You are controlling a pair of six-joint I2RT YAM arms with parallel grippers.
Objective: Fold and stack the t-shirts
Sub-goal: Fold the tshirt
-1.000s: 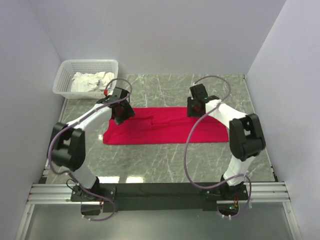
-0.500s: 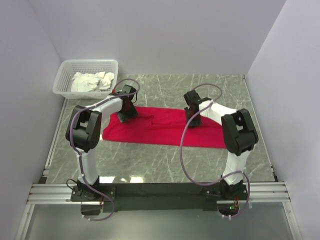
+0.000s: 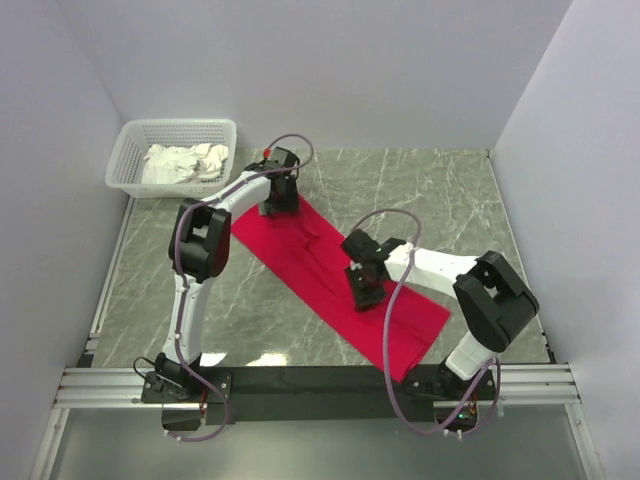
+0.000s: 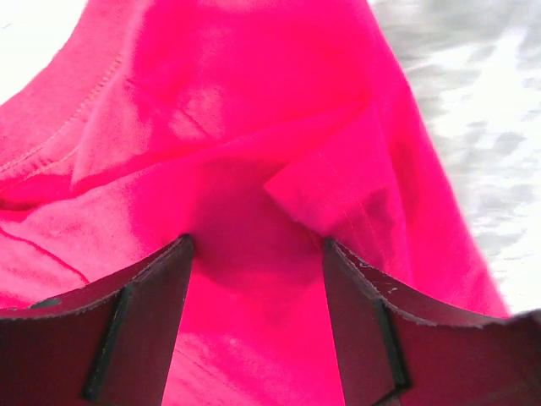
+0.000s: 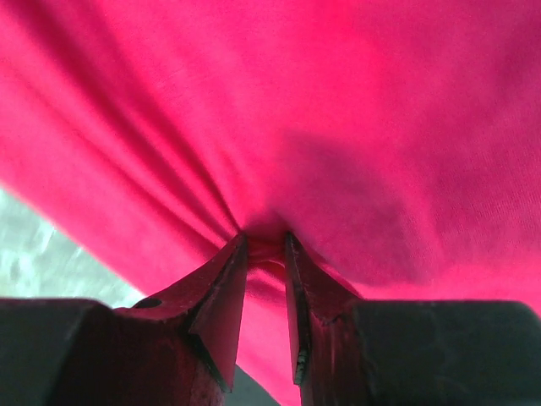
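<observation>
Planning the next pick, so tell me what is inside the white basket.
The white lattice basket holds a crumpled heap of white cloth. Whether it is one piece or several, and anything beneath it, is covered.

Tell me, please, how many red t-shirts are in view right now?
1. The red t-shirt lies stretched diagonally across the middle of the table. Crumpled white cloth in the white basket, far left, could be other garments; I cannot tell.

A pinched fold of the red t-shirt (image 5: 338, 127) is hidden between the right fingers (image 5: 221, 313).
</observation>
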